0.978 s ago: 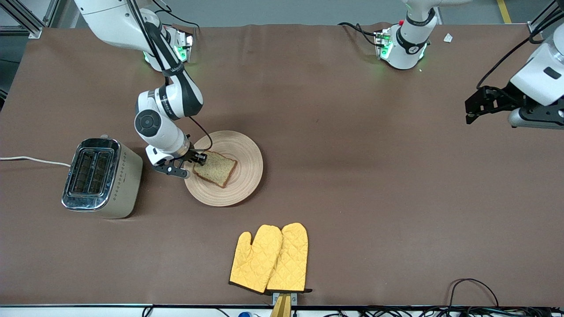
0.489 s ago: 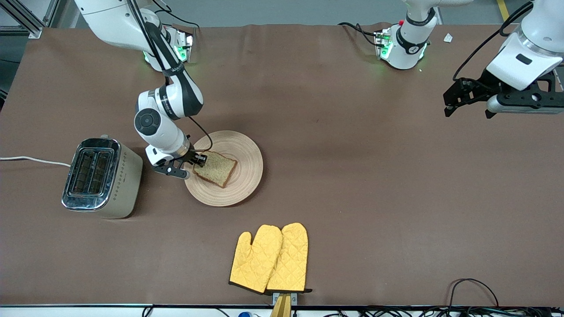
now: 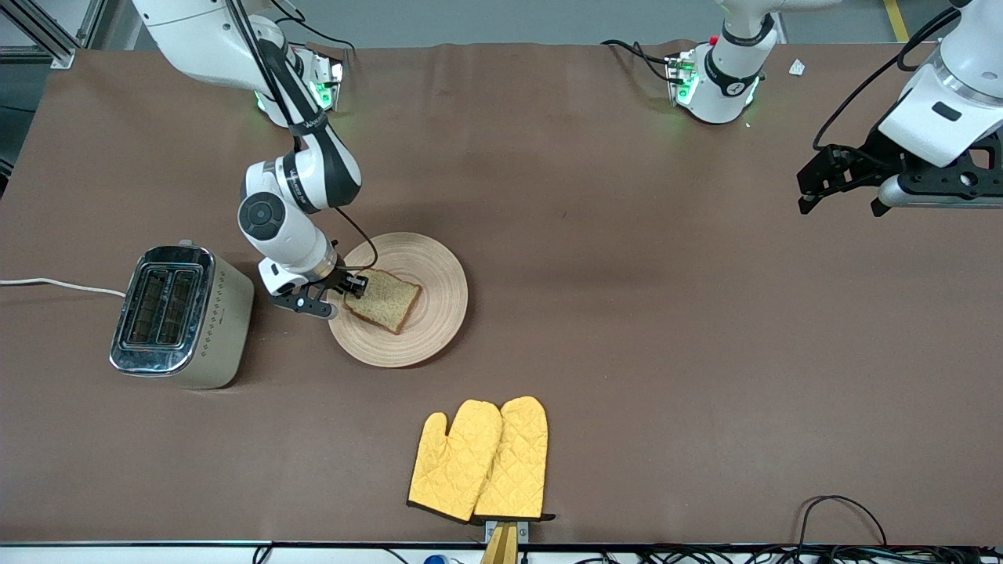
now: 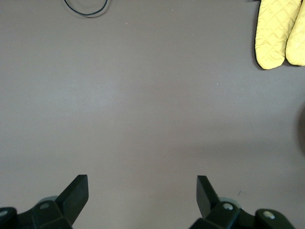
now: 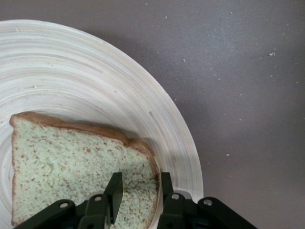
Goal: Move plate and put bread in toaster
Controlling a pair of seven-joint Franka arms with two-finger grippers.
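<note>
Right pincer [image 3: 354, 287] part open over bread [image 3: 385, 300] edge on plate [image 3: 439, 270]; next lift w/o tearing, carry to toaster [image 3: 182, 316]. Left pincer [image 3: 842, 181] spread, waits nr desk's end.

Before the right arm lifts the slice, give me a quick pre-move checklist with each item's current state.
1. Right pincer straddles the crust edge of the square speckled brown bread slice: ok, jaws narrow around the edge.
2. Grip fully tight: not yet.
3. Bread lies on the round pale wooden plate: ok.
4. Both slots of the cream-sided, chrome-topped toaster free: ok, they look dark and empty.
5. Left pincer out of the way: ok, open, waiting over bare table at the left arm's end.
6. Yellow quilted oven mitts off the plate-to-toaster path: ok.
</note>
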